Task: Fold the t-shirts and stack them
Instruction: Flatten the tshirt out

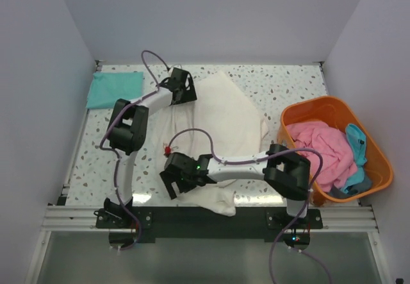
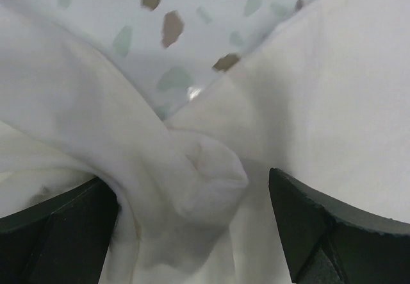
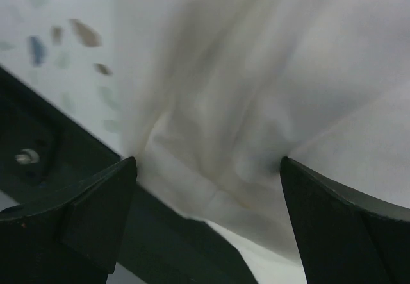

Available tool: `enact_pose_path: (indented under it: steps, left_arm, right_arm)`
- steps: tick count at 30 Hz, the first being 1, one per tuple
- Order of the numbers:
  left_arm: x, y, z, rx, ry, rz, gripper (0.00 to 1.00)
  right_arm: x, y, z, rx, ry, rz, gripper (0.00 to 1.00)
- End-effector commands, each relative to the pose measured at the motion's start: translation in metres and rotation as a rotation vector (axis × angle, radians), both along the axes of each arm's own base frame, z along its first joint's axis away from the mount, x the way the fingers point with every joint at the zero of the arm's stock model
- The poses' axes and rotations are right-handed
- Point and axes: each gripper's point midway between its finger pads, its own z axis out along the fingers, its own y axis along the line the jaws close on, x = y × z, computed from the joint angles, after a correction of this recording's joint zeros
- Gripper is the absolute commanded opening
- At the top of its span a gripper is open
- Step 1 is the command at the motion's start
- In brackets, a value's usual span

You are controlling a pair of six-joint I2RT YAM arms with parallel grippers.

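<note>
Teal t-shirt, folded flat, lies well off to the left of the left gripper, at the far corner of the table. That gripper stands released, jaws wide, over the far left edge of the cream t-shirt. Its wrist view shows a bunched ridge of that shirt rising between the two fingers, with bare speckled tabletop just beyond. Nothing is pinched yet. The right gripper is likewise spread open, low over the shirt's near edge, with cloth between its fingers and the dark table rail just below them. Far to its right, the orange basket holds the pink t-shirt and the blue t-shirt.

The step looks like taking two holds on the cream shirt to straighten or fold it. To do it well, each gripper should sink until both fingers straddle the cloth, then close on the hem rather than a wad. The right one should stay clear of the rail, and both should lift together so the cloth draws evenly.
</note>
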Motion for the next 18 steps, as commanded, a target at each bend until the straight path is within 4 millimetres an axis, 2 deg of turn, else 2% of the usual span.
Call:
enact_pose_path:
  steps: [1, 2, 3, 4, 5, 6, 7, 8, 9, 10, 12, 13, 14, 15, 17, 18]
  left_arm:
    - [0.015, -0.036, -0.046, -0.025, 0.116, -0.162, 1.00]
    - [0.025, -0.042, -0.046, -0.022, 0.115, -0.208, 1.00]
    - [0.047, -0.058, -0.023, -0.060, 0.067, -0.248, 1.00]
    - [0.051, -0.063, -0.042, -0.064, 0.091, -0.271, 1.00]
    - [0.058, -0.071, -0.039, -0.087, 0.075, -0.300, 1.00]
    - [0.072, -0.083, -0.021, -0.126, 0.022, -0.332, 1.00]
    - [0.076, -0.086, -0.023, -0.135, 0.016, -0.341, 1.00]
    - [0.082, -0.087, -0.014, -0.147, -0.011, -0.352, 1.00]
    - [0.090, -0.088, -0.004, -0.158, -0.051, -0.358, 1.00]
    - [0.095, -0.088, 0.016, -0.171, -0.088, -0.357, 1.00]
    - [0.097, -0.082, 0.038, -0.178, -0.116, -0.351, 1.00]
    - [0.096, -0.078, 0.069, -0.171, -0.155, -0.351, 1.00]
    - [0.087, -0.070, 0.070, -0.139, -0.132, -0.340, 1.00]
    - [0.079, -0.066, 0.109, -0.134, -0.181, -0.340, 1.00]
    - [0.064, -0.058, 0.135, -0.118, -0.219, -0.340, 1.00]
    - [0.040, -0.047, 0.149, -0.105, -0.229, -0.332, 1.00]
  right_arm:
    - [-0.016, 0.065, 0.032, 0.127, 0.027, 0.152, 0.97]
    - [-0.012, 0.071, 0.041, 0.143, 0.005, 0.163, 0.97]
    - [-0.007, 0.077, 0.056, 0.167, -0.036, 0.182, 0.97]
    - [-0.001, 0.084, 0.072, 0.200, -0.074, 0.189, 0.98]
    - [0.004, 0.084, 0.081, 0.210, -0.103, 0.184, 0.98]
    - [0.009, 0.083, 0.100, 0.237, -0.144, 0.172, 0.98]
    - [0.020, 0.074, 0.104, 0.213, -0.186, 0.138, 0.98]
    - [0.024, 0.068, 0.110, 0.212, -0.203, 0.122, 0.99]
    - [0.033, 0.058, 0.124, 0.224, -0.220, 0.086, 0.99]
    - [0.039, 0.043, 0.120, 0.202, -0.225, 0.053, 0.99]
    - [0.065, 0.016, 0.119, 0.181, -0.234, -0.062, 0.99]
    - [0.070, -0.006, 0.117, 0.159, -0.225, -0.099, 0.99]
    - [0.078, -0.021, 0.112, 0.139, -0.220, -0.141, 0.99]
    - [0.096, -0.046, 0.107, 0.111, -0.212, -0.224, 0.99]
    - [0.108, -0.087, 0.095, 0.040, -0.220, -0.318, 0.99]
    - [0.119, -0.111, 0.090, -0.003, -0.216, -0.383, 0.99]
